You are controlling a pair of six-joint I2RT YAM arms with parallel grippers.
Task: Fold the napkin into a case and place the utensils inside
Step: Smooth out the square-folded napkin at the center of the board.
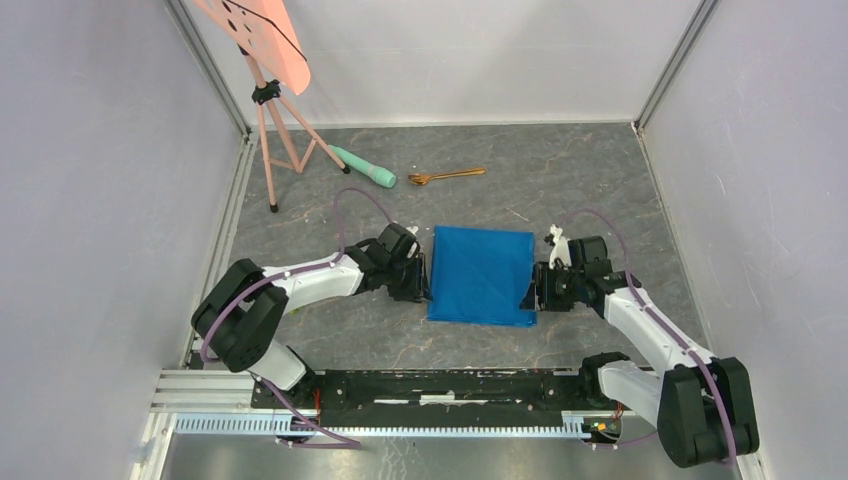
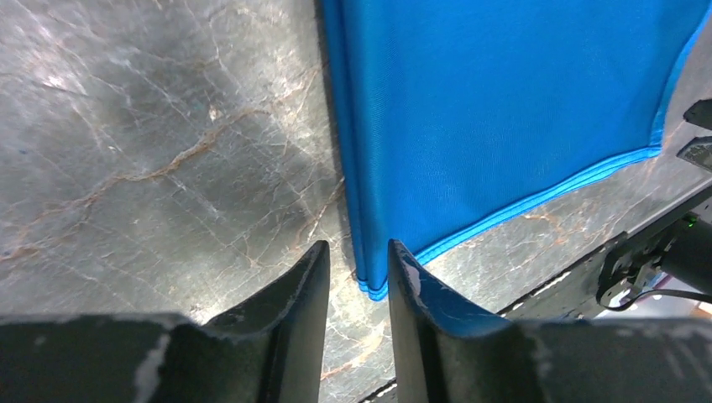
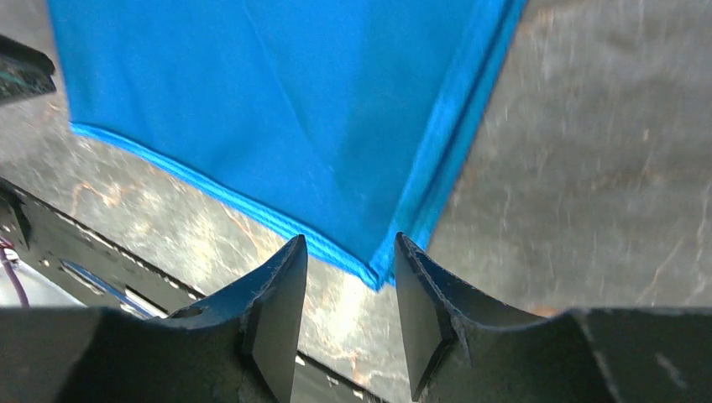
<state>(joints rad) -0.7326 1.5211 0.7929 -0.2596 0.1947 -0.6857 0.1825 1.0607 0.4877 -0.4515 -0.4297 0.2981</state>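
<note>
Top view: napkin (image 1: 481, 273) lies flat on the worktop (image 1: 600, 180), one arm on each side of it. Left gripper (image 1: 424, 292) sits by the napkin's near-left corner, right gripper (image 1: 534, 298) by its near-right corner. The mirrored setup is probably so both near corners can be worked together for the next fold. Utensils (image 1: 447, 176) lie well beyond the napkin's far edge, and a mint-green cylinder (image 1: 363, 167) lies beyond its far-left corner. No case formed yet. Fingertips are too small to read here.

Left wrist: fingers (image 2: 294, 294) are partly apart, with the napkin's corner lying on the worktop in the gap. No pinch visible, so it holds nothing. The edge shows stacked hems, so the napkin looks folded once; exact layer count unclear.

Right wrist: same story. Fingers (image 3: 277, 311) are partly apart, straddling the corner, no grip on the cloth. The frame is slightly blurred, so I can't tell whether a pad brushes the hem. The napkin's far part is cut off in both wrist views, and the utensils are out of frame.
</note>
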